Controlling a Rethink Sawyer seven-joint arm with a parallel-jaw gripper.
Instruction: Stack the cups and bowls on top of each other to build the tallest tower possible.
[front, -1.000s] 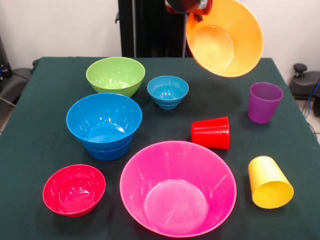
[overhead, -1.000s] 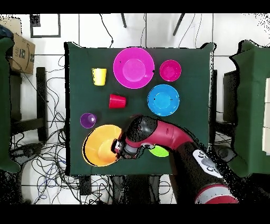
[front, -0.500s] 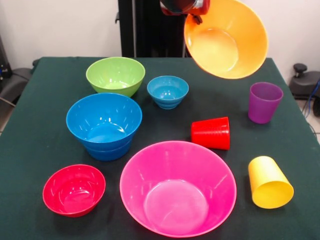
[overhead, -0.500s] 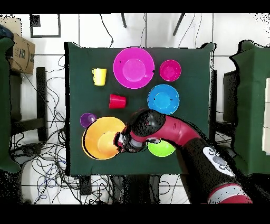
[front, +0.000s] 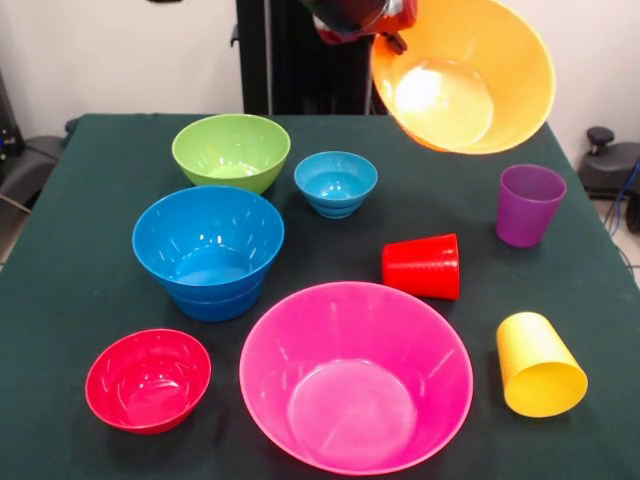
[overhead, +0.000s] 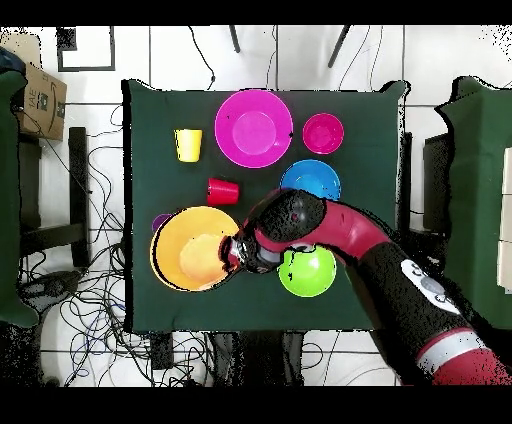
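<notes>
Up in the air, the gripper (front: 392, 28) is clamped on the rim of the big orange bowl (front: 462, 75), which tilts so its inside faces the front view. That view only shows the very end of the arm at the top. The overhead view shows the whole red and black arm (overhead: 345, 232) reaching over the table (overhead: 380, 110), and there the orange bowl covers most of the purple cup (overhead: 160, 222) and the arm covers part of the big blue bowl.

Six bowls can be counted: orange, pink (front: 355, 375), green (front: 231, 151), small light-blue (front: 336, 183), small red (front: 148, 379), and big blue.

There are three cups. The purple one stands up, while the red cup (front: 422, 266) and yellow cup (front: 539, 364) lie on their sides.

The pink bowl sits close to one table edge, the green bowl close to the opposite edge. Bare cloth is open along both side edges.
</notes>
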